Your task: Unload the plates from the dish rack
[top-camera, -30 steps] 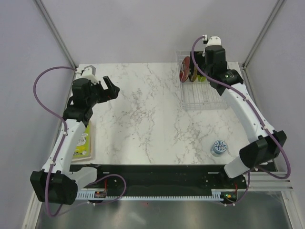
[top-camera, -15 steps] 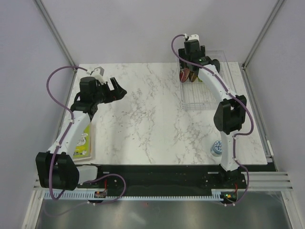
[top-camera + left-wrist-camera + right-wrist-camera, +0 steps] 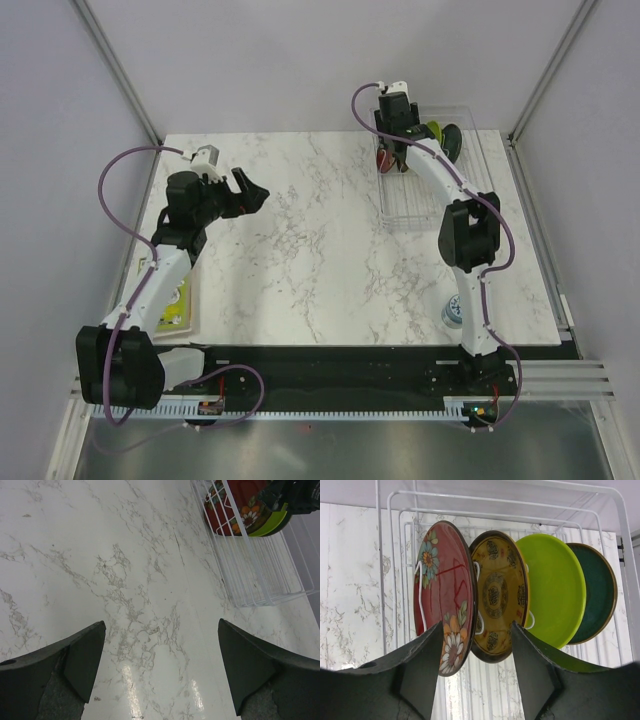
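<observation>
We see the dish rack (image 3: 410,205) at the far right corner of the desk (image 3: 300,250). On edge in its far end it holds the red floral plate (image 3: 442,595), the yellow plate (image 3: 497,592), the lime green plate (image 3: 552,590) and the teal plate (image 3: 597,592). Our right pincer (image 3: 476,630) hangs over them, fingers apart, framing the red and yellow ones; we cannot tell whether it touches them. Our left pincer (image 3: 160,627) is spread wide above bare desk, toward the far left corner.
</observation>
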### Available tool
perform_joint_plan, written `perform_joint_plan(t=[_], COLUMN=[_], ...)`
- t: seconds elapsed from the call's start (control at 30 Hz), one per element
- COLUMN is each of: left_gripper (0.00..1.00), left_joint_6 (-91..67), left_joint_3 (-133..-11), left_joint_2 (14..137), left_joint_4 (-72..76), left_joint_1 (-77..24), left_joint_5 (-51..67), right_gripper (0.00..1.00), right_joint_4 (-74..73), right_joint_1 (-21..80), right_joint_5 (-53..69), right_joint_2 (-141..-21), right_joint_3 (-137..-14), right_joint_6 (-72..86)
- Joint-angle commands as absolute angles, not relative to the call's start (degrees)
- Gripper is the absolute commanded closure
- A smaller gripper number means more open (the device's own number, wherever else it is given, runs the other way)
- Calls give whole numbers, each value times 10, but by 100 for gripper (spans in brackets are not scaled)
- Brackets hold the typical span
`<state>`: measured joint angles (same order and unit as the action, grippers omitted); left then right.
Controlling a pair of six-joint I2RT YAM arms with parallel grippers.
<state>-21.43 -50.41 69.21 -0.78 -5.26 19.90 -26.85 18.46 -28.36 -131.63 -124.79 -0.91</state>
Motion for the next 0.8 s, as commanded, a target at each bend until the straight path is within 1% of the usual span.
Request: perform_joint_plan(t=[0.0, 0.23, 0.27, 0.3, 0.33, 0.37, 0.43, 0.47, 0.53, 0.6, 0.67, 0.73, 0.77], left_gripper=[0, 0, 0, 0, 0, 0, 0, 0, 0, 0, 0, 3, 5], left_joint_6=[-210, -205, -205, -204, -204, -204, -204, -204, -205, -206, -208, -214, -225], left_joint_3=[-507, -498, -498, -498, -498, -499, -499, -499, -498, -497, -497, -501, -504], left_joint_2=[688, 687, 687, 689, 691, 692, 696, 699, 701, 705, 705, 708, 710], left_joint_4=[32, 32, 31, 31, 31, 31, 31, 31, 31, 31, 31, 28, 25], left_joint_1=[-52, -52, -52, -52, -52, -52, -52, -52, -52, -52, -52, -52, -52], left_joint_5=[219, 222, 221, 221, 221, 221, 221, 222, 219, 220, 216, 206, 198], right_gripper=[38, 41, 48, 52, 60, 73, 84, 92, 96, 98, 99, 100, 100], right_joint_4=[-239, -236, -236, -236, -236, -236, -231, -230, -229, -223, -207, -174, -160], right_joint_1=[180, 168, 168, 166, 165, 164, 165, 164, 165, 172, 181, 203, 210], right_joint_5=[-279, -247, -243, -239, -236, -234, -232, -232, -236, -254, -297, -340, -381], right_joint_2=[-1331, -1353, -1356, -1357, -1362, -1363, -1364, -1363, -1357, -1340, -1326, -1308, -1302], right_joint_3=[-1266, -1276, -1280, -1281, -1283, -1287, -1288, -1288, -1291, -1289, -1281, -1267, -1261], right_joint_6=[-18, -8, -6, -6, -7, -7, -11, -12, -18, -29, -48, -92, -108])
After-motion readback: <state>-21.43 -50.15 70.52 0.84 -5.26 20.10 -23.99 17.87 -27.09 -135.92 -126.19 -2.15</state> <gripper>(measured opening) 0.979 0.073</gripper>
